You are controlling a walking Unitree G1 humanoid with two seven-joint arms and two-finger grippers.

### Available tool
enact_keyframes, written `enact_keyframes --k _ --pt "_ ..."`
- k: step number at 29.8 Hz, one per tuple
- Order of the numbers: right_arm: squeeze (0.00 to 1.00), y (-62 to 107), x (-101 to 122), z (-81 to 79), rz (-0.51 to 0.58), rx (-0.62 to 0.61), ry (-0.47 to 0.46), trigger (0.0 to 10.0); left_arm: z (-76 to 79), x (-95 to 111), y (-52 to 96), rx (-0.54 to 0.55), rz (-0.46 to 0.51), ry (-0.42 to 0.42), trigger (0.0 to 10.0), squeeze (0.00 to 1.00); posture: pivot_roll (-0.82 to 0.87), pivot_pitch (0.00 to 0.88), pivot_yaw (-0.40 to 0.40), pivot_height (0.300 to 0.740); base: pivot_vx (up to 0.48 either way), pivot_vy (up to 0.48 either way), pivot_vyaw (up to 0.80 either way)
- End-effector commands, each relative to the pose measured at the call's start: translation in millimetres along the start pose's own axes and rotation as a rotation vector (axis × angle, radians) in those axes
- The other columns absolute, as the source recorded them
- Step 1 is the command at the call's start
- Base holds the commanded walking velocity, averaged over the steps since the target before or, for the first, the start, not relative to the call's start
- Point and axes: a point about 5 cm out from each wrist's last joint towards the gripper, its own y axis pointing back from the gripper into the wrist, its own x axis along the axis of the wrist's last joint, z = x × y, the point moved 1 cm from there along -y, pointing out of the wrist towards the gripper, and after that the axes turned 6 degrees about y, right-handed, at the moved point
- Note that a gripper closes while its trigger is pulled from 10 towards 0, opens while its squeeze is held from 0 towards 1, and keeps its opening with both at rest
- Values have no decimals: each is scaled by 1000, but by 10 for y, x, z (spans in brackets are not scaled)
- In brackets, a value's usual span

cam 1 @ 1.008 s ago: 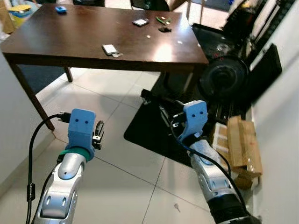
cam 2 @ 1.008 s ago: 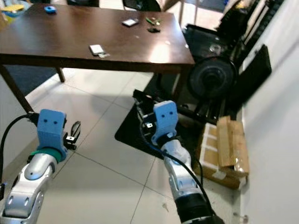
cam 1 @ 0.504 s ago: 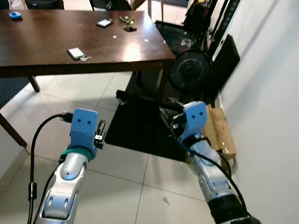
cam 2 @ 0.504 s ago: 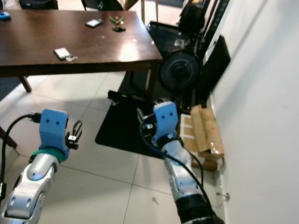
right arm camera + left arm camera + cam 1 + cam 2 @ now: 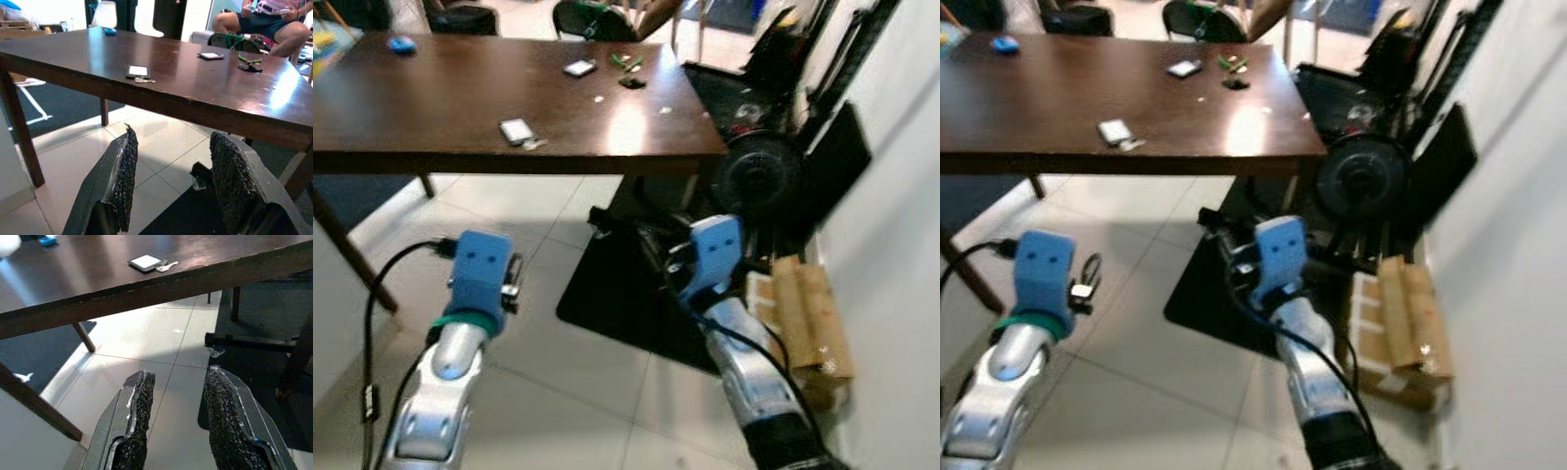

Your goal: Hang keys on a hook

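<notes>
Still at the approach stage, by the look of it: your keys (image 5: 165, 267) lie on the dark counter (image 5: 431, 108), touching a small white fob (image 5: 145, 261) near the front edge, well ahead of both arms. In the right wrist view the same pair sits a little back from the counter's near edge (image 5: 138, 72).

Left pincer (image 5: 178, 418): released, holding nothing, fingers (image 5: 141, 416) spread over bare floor tile, aimed under and toward the counter edge. In the head views the arm is raised forward at about waist height (image 5: 1087, 279). Judgement: carried ready, not yet reaching.

Right pincer (image 5: 171, 183): also released and holding nothing, pointed across at the counter from higher than its top. In the left eye view it hangs over the black mat (image 5: 626, 294) beside the counter leg.

Both pincers face the keys, which probably explains the pose: you line up the wrist cameras on the target before closing in.

Other items on the counter: a blue object (image 5: 401, 44) at the far left, a flat card-like thing (image 5: 578, 68), and green and black bits (image 5: 628, 62) near the far edge. A seated person's legs (image 5: 254, 22) are behind the counter. A weight plate (image 5: 764, 176) and cardboard box (image 5: 808, 313) sit by the right wall.

No hook that I can make out. No readable writing or brand anywhere; the head views are soft with blur.
</notes>
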Motion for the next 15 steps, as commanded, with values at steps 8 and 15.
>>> enact_keyframes --k 8,15 --pt "0 21 -34 41 -22 -16 35 10000 45 -18 18 -11 -8 9 10000 0 -26 72 38 740 361 0 338" --pt "0 22 -27 27 -16 -12 9 10000 37 -16 22 -12 -10 9 10000 0 -26 76 40 740 353 0 343"
